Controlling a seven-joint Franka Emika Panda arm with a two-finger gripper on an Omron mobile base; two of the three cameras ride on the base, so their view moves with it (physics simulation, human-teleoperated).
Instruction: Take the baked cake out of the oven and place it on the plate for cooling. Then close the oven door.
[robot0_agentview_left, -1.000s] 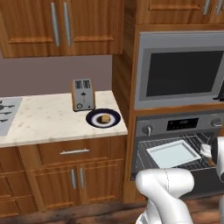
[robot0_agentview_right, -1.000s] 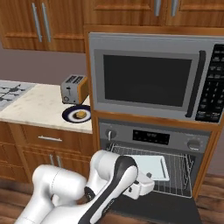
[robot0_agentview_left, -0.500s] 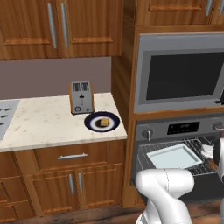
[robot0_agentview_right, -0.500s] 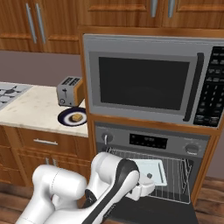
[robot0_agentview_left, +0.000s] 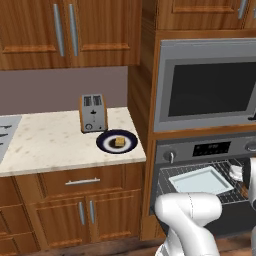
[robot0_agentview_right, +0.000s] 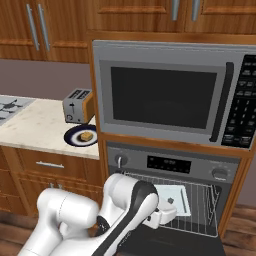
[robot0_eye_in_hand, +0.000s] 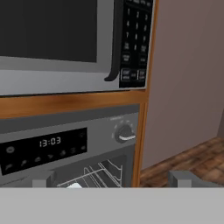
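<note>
The baked cake (robot0_agentview_left: 119, 141) already sits on the plate (robot0_agentview_left: 106, 145), which rests on the worktop (robot0_agentview_left: 45, 140) just in front of the toaster (robot0_agentview_left: 93, 113). So, I think, the only job left is to shut the oven door (robot0_agentview_right: 175, 243).

The oven (robot0_agentview_right: 170, 163) is open. Its door hangs down flat at the bottom, and the pale baking tray (robot0_agentview_left: 200, 180) lies on the wire rack (robot0_agentview_right: 202, 200) inside. The claw (robot0_eye_in_hand: 113, 178) is wide open and holds nothing. It is up near the oven's front, looking at the clock strip (robot0_eye_in_hand: 41, 146) and the round knob (robot0_eye_in_hand: 124, 133), with the microwave (robot0_eye_in_hand: 65, 39) above.

What could go wrong? The door is low down and the claw is higher up, so it may miss the door. If it pushes near one end, the door may only close part way. The arm could also bump the rack or the tray while reaching down.
</note>
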